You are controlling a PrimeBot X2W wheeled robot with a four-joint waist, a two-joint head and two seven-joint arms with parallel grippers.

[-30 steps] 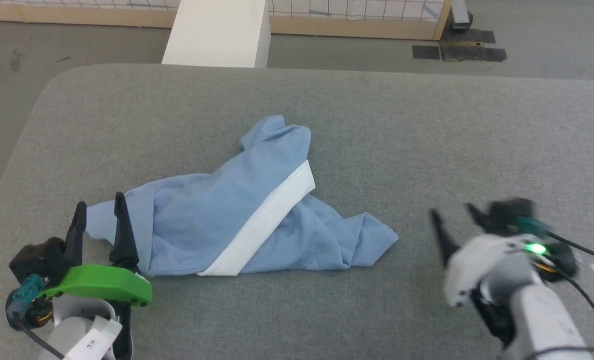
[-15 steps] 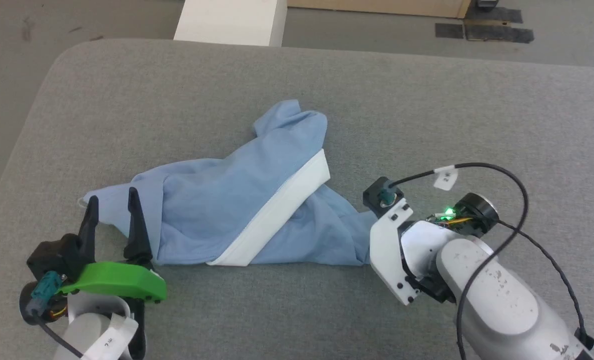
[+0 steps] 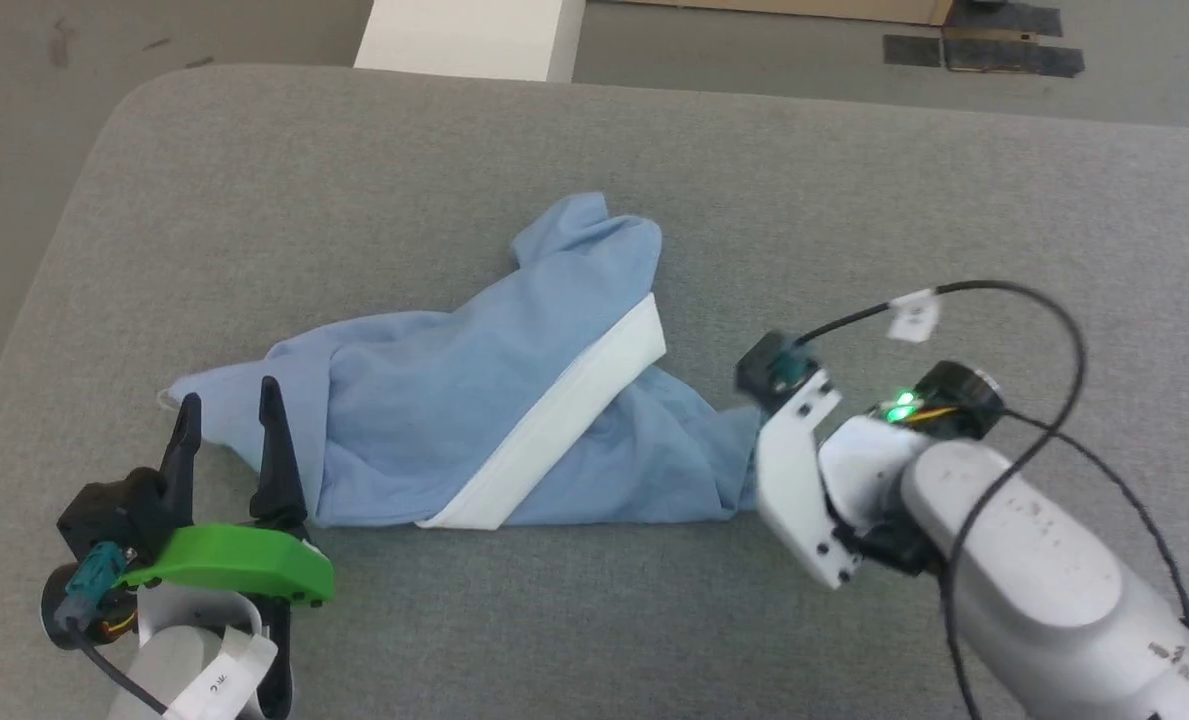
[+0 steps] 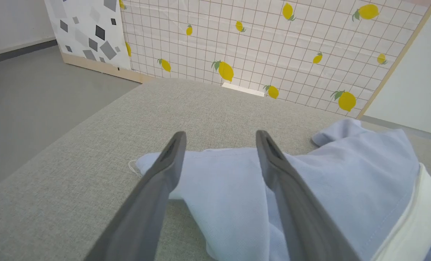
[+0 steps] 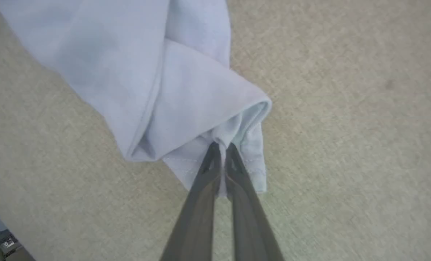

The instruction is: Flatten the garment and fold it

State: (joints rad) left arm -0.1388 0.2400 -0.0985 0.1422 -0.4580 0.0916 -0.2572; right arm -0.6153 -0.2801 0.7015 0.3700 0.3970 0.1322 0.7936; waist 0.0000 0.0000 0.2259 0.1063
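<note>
One light blue garment point(image 3: 454, 420) lies on one grey padded table point(image 3: 854, 200). Two grippers, the left gripper point(image 3: 229, 400) near left and the right gripper point(image 5: 220, 146) near right, each have two dark fingers point(image 4: 157, 188). One white block point(image 3: 469, 40) stands beyond the far edge. Two dark floor patches point(image 3: 1014, 58) are at the far right.

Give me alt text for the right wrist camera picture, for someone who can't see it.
The right gripper, fingers shut, pinches a stitched edge of the crumpled light blue garment, which lies on a grey fabric surface.

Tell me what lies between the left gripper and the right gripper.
The crumpled garment spans that stretch in the head view: left gripper open at its left corner, right gripper shut on its right end.
</note>
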